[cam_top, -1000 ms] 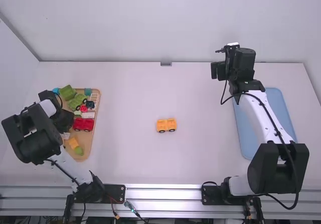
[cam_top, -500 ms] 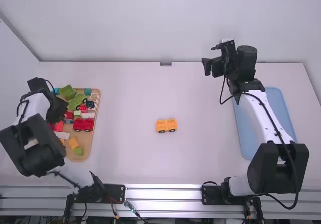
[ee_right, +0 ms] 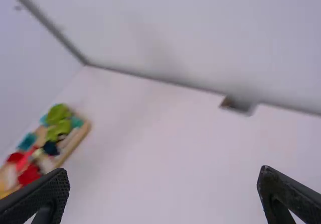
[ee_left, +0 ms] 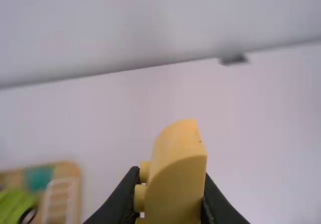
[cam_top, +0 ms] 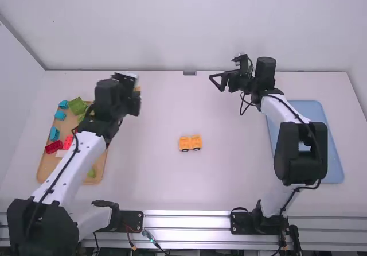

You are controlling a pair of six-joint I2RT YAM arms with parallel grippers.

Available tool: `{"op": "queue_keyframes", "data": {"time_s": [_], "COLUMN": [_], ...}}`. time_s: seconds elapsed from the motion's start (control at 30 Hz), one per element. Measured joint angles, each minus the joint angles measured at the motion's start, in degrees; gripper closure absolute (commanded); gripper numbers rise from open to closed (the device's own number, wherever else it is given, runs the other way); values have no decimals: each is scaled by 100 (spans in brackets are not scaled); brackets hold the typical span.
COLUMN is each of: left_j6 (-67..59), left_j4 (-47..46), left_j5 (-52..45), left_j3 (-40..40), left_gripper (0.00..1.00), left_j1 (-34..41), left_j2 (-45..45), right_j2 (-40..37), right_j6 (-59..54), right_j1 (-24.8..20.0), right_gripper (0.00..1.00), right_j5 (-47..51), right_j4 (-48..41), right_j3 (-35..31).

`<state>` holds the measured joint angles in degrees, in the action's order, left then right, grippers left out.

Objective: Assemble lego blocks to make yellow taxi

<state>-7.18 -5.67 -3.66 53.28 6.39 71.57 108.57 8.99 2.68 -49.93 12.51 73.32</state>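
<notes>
Yellow block, curved top, round side studs, pinched in left claw, right claw spread

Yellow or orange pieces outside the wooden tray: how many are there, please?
2: one curved block held in the left end effector, and one wheeled base near the middle of the table. Others may be hidden behind the left arm.

High view looks down across the table; both wrist views, nearer, face and share its far edge.
</notes>
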Motion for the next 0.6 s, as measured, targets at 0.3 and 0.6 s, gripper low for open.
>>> {"op": "queue_keyframes", "data": {"time_s": [0.3,0.6], "left_j6": [-1161,-1392], "left_j4": [1047,1615], "left_j5": [-83,-37], "left_j3": [-186,-11], "left_gripper": [99,98], "left_j1": [1298,1735], "left_j2": [789,2164], "right_j2": [452,452], "right_j6": [260,-125], "right_j1": [271,636], "right_gripper": [1,21], "right_j5": [-1731,-2035], "right_j4": [-136,-962], "right_j3": [184,216]}}
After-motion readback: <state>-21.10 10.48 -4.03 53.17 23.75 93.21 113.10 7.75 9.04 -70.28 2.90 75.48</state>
